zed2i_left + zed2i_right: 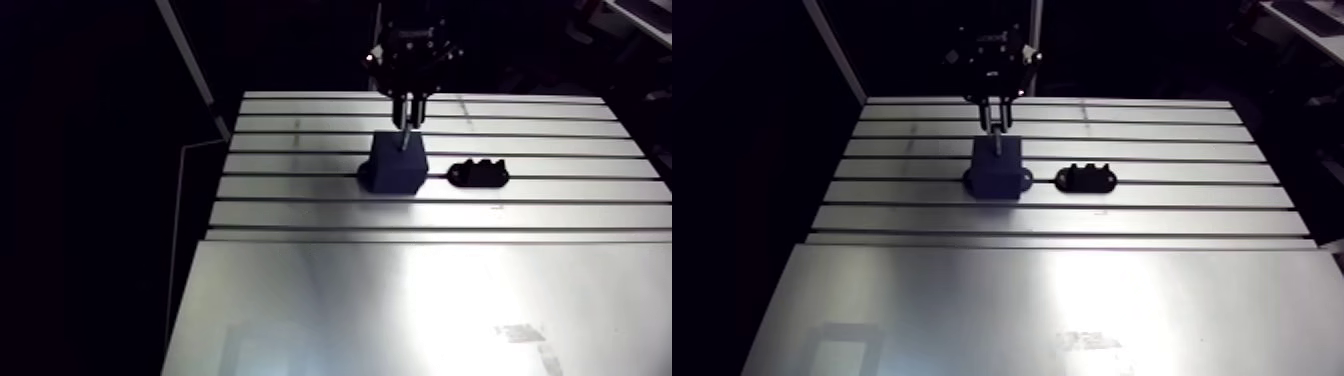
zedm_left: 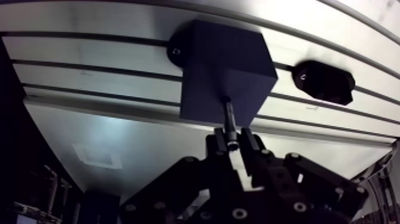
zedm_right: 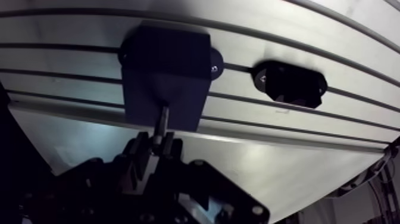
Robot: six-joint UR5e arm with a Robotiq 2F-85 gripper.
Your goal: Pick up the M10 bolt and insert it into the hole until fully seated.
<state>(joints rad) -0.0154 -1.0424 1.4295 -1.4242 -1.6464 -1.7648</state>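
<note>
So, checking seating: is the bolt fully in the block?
Not seated: only the tip of the bolt meets the block; most of its shank shows above.

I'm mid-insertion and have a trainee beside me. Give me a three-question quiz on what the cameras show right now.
1. True or false: the gripper is shut on the bolt.
2. Where is the bolt's lower tip?
A) hanging well clear above the dark block
B) meeting the block's top face, with shank showing above it
C) pressed against the block's side wall
3. In a few words: what else lies on the table, and where relative to the block?

Key
1. True: the bolt's upper end sits pinched between the two fingers.
2. B
3. A small black part, beside the block and apart from it.
</note>
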